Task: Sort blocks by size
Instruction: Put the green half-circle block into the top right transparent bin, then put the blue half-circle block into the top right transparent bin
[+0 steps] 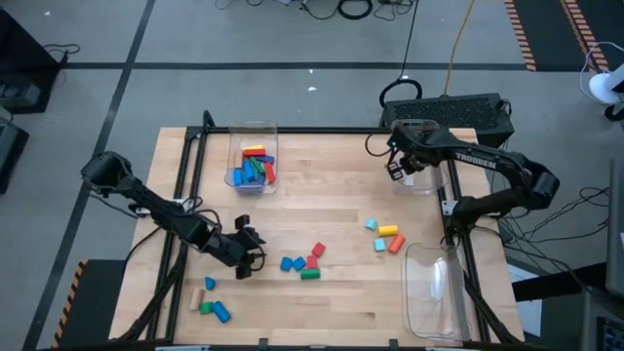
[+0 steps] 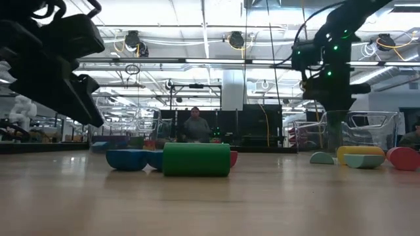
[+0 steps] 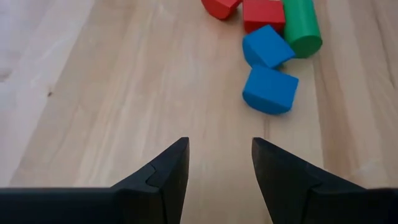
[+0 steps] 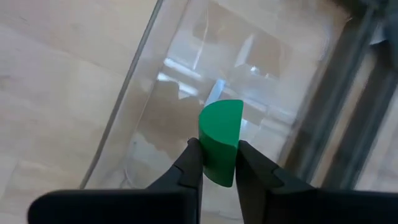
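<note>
Green half-round wooden block (image 4: 220,142), flat face turned sideways, long axis running away from the wrist, is pinched by the right gripper (image 4: 219,163) above a clear plastic bin (image 4: 186,93). Left gripper (image 3: 220,163) hangs parted, empty, near blue blocks (image 3: 268,89).

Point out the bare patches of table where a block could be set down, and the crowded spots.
Bare wood: the middle, between the filled bin and the red-blue-green cluster; also the near edge between that cluster and the empty bin. Crowded: around the left gripper and the orange-yellow group.
</note>
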### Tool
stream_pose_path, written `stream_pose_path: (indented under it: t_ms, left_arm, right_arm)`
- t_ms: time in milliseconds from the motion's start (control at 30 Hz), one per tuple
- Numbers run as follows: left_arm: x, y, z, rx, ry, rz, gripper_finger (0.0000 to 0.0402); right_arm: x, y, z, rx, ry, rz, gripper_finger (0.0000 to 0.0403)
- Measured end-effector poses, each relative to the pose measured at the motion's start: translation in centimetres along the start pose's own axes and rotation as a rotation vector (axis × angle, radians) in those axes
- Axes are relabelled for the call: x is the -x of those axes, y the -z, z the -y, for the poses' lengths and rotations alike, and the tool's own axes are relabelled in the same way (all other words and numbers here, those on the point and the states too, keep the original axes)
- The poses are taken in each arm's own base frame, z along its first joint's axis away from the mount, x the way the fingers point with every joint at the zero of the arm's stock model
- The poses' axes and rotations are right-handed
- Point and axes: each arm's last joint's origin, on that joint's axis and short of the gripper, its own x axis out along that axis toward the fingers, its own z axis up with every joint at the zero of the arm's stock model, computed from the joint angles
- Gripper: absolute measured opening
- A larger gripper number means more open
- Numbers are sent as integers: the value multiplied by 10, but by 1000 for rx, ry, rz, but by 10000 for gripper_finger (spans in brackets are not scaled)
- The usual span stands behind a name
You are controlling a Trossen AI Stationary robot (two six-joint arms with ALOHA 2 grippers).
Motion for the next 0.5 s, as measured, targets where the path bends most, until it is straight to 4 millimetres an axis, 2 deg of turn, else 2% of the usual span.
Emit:
stream_pose_path:
  t_ms: [133,367,500]
  left_arm:
    - [1,1,2,8,8,-1,176]
    - [2,2,5,-1,18,-2,176]
    - [2,4,5,12,18,-14,176]
  right_arm:
    - [-8,-4,-4,6,6,-8,77]
    - [-9,-9,-7,11,-18,36,167]
    - [-9,-9,-7,11,-19,37,202]
